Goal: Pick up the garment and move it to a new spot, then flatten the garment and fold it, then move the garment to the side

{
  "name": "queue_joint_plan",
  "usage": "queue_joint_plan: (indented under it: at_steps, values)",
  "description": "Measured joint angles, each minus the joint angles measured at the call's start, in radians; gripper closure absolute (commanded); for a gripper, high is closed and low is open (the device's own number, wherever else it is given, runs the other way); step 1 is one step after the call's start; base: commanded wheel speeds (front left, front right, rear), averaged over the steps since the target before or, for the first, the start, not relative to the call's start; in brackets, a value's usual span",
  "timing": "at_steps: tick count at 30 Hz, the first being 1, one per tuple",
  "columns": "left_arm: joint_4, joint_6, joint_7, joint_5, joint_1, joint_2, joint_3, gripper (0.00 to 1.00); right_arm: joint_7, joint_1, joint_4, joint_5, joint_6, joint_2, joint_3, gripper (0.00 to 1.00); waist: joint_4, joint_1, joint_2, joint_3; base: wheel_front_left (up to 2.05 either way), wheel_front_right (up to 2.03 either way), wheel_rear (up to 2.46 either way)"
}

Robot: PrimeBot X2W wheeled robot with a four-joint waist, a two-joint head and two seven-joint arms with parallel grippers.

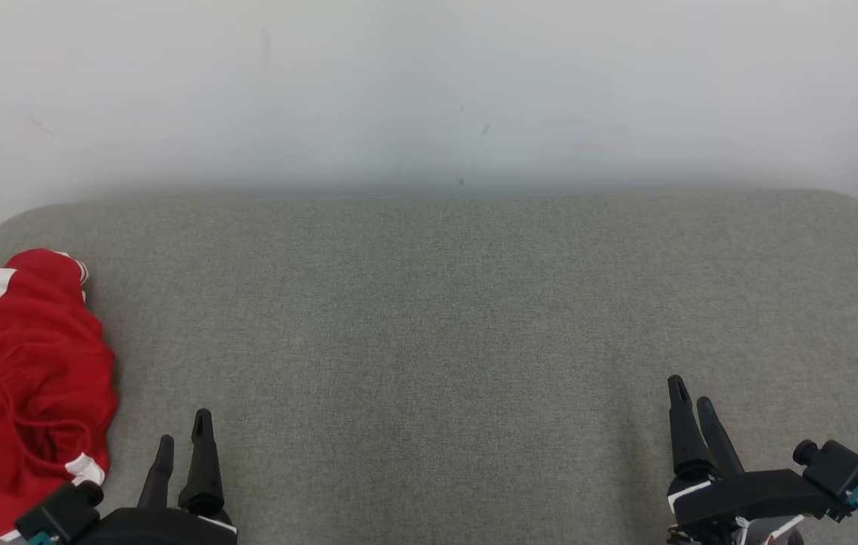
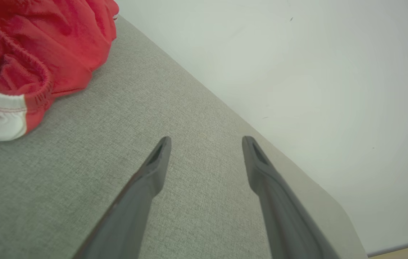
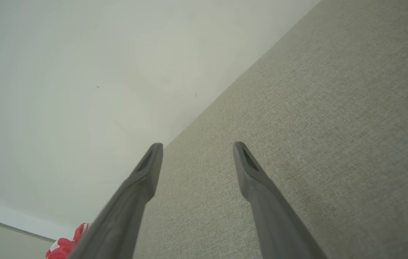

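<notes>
Head view puts the garment (image 1: pixel 20 386) at the far left of the grey fabric surface (image 1: pixel 429 318). It is a red bundle with white stripes and white trim, bunched up and rumpled, and part of it runs off the picture's left edge. From that heap you can judge that none of the task is done. The garment is not lifted, not laid out flat and not folded, so the pick-up, the move to a new spot, the flattening, the folding and the final shift aside are all ahead of you. The broad middle of the surface lies bare in front of the pale wall (image 1: pixel 429 91), which looks like the natural place to spread it.

Your left gripper (image 1: pixel 184 428) sits low at the left, just beside the garment's near edge but apart from it. In the left wrist view its two dark fingers stand spread wide over bare fabric with nothing between them, and the red cloth lies off to the upper left. Your right gripper (image 1: pixel 690 392) is well apart from the garment, at the lower right. The right wrist view shows it spread just as wide and holding nothing, with a small scrap of red at the bottom left corner. The left arm looks the better placed for the first grasp
</notes>
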Motion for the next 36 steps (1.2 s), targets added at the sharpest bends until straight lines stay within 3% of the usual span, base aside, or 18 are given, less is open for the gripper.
queue_joint_plan:
  at_steps: [16,36]
  values:
    - [0.003,0.037,-0.048,0.249,-0.002,0.037,-0.049,0.0,0.011,-0.017,0.005,-0.282,0.0,0.0,0.006,0.0,0.003,0.0,0.0,0.002,0.0,0.0,0.0]
    - [0.027,0.053,-0.109,0.435,-0.011,0.075,-0.085,0.0,0.03,-0.014,-0.007,-0.532,0.002,-0.001,0.022,0.0,0.005,0.0,0.0,0.011,0.0,0.0,0.0]
